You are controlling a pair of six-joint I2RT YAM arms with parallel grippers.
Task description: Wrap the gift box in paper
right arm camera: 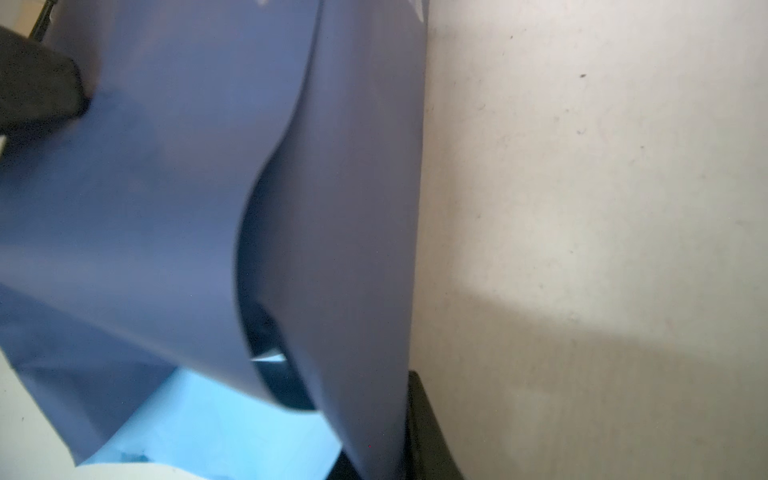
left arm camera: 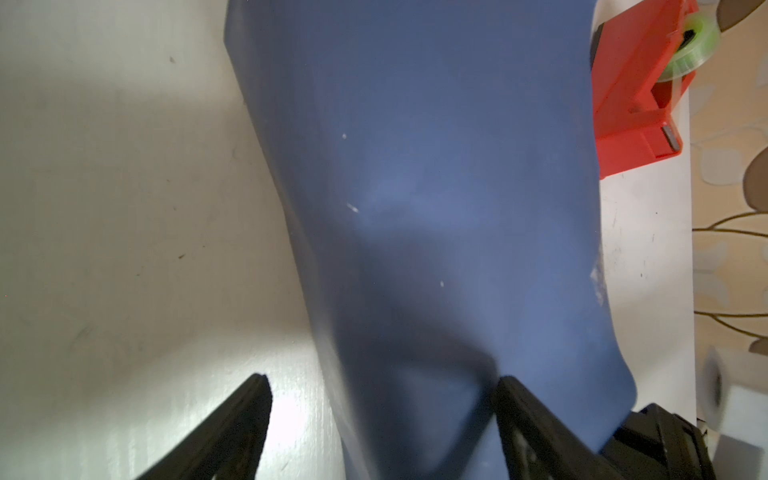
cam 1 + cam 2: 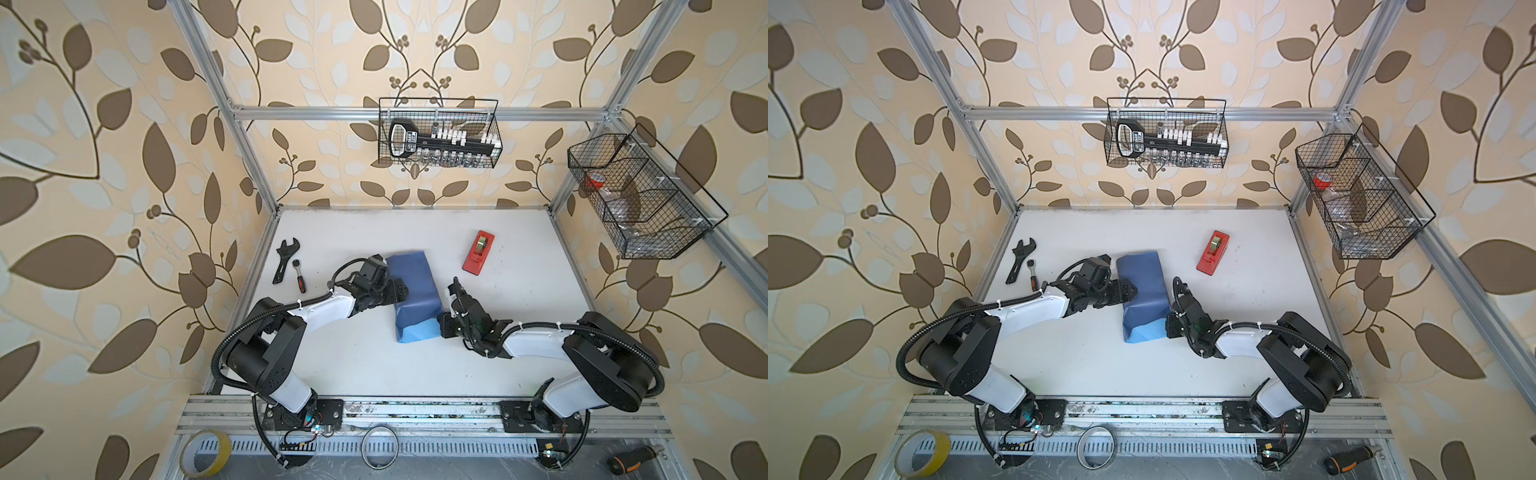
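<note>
Two grippers flank the paper (image 3: 415,291) draped over the hidden gift box near the tape dispenser (image 3: 478,252): right gripper (image 1: 376,461) pinches its edge, left gripper (image 2: 380,411) gapes open, so your unbraced pull may drag everything.

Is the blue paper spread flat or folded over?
Folded over: the paper forms a humped dark-blue bundle, its light-blue face showing only at the near end.
</note>
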